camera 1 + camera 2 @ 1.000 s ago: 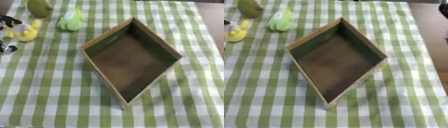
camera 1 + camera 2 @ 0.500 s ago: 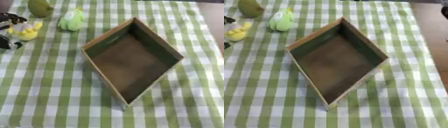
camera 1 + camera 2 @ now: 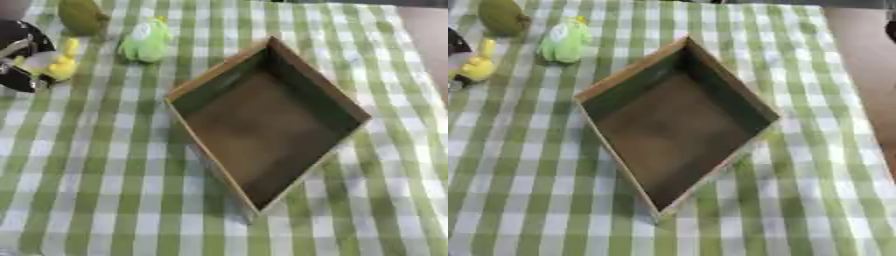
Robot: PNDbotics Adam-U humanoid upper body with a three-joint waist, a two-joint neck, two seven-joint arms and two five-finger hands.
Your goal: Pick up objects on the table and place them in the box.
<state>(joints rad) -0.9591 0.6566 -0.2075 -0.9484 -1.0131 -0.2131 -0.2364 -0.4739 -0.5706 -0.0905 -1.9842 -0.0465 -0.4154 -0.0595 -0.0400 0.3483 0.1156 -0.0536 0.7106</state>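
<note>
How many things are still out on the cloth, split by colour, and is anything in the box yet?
Yellow: 1, yellow toy, at the left hand
Light green: 1, green toy
Olive: 1, olive object, far left
Total on the cloth: 3
In the box: 0
</note>
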